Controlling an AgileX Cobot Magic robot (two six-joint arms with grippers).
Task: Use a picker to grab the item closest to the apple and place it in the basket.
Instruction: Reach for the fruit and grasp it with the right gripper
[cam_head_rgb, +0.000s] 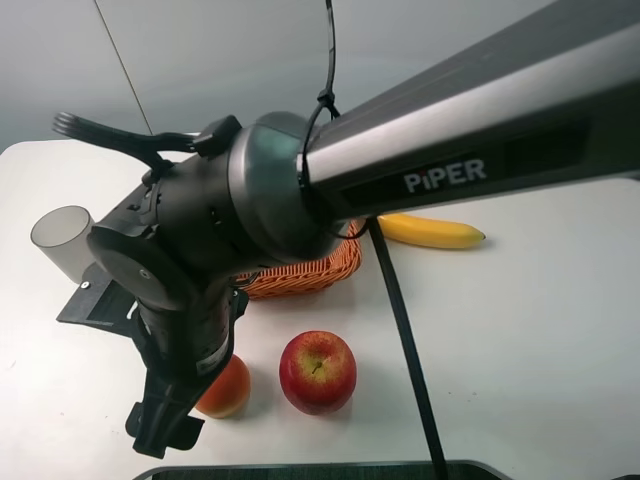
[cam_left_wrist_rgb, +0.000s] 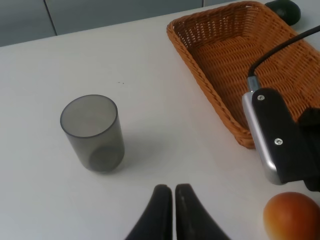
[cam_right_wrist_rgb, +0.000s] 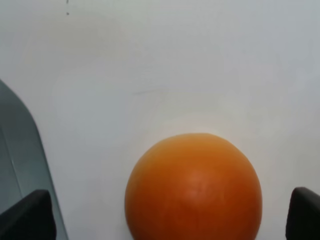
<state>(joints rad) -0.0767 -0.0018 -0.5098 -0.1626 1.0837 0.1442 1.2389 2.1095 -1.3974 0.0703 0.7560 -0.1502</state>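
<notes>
Arm (cam_head_rgb: 470, 110): grey and silver, white "PiPER" lettering
Cable (cam_head_rgb: 405, 340): black
Left gripper (cam_left_wrist_rgb: 173, 189): black, curved
Housing (cam_left_wrist_rgb: 272, 130): silver edge, two screws

From overhead I see the right arm (cam_head_rgb: 450, 130) covering most of the basket (cam_head_rgb: 320, 270) and part of the orange (cam_head_rgb: 232, 390). My right claw (cam_right_wrist_rgb: 166, 214) shows only 2 fingertip corners, the rest cropped.

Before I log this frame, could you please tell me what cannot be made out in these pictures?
Exterior high view: the right arm hides most of the basket and the left end of the banana.
Same view: the right hand partly covers the orange fruit.
Right wrist view: the picture edge cuts off the orange fruit.
Left wrist view: a dark object beyond the basket is cut off by the edge, unidentifiable.
</notes>
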